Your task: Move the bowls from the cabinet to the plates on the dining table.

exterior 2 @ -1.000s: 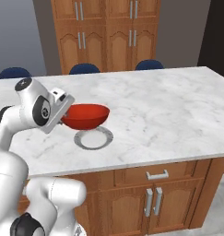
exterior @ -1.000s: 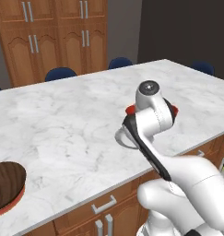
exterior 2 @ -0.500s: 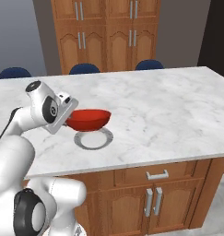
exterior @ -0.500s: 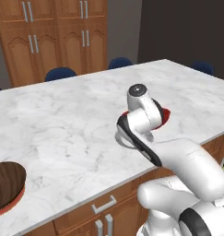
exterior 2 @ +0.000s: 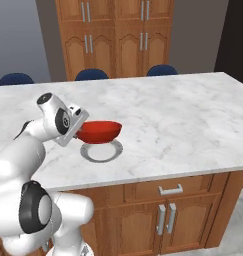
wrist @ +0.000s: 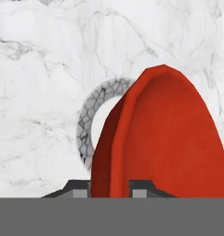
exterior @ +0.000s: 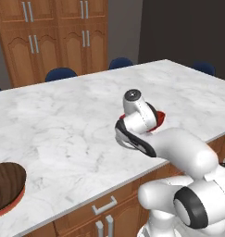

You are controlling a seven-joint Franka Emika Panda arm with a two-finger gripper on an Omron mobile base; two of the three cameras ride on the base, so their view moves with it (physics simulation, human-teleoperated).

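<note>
Your gripper (wrist: pixel 111 186) is clamped narrow on the rim of the red bowl (exterior 2: pixel 99 131); in the hand view one finger (wrist: pixel 79 188) sits outside the wall and the other just inside it.

The red bowl hangs clear of the marble counter (exterior 2: pixel 183 120), roughly level in the right base view, directly over the pale grey plate (exterior 2: pixel 101 150). There is a visible gap between bowl underside and plate. In the hand view the grey plate (wrist: pixel 88 126) shows as a veined ring partly covered by the bowl.

In the left base view your arm blocks most of the red bowl (exterior: pixel 158 121); a sliver of it shows at the wrist's right side.

The dark brown, red-rimmed plate (exterior: pixel 9 208) sits empty at the near left edge of the counter (exterior: pixel 63 120), well apart from the red bowl.

Behind the counter: blue chair backs (exterior 2: pixel 91 74) along the far edge, then tall arched-panel wooden cupboards (exterior 2: pixel 118 35) against the wall. Drawers with silver handles (exterior 2: pixel 170 190) sit under the counter's near side.
</note>
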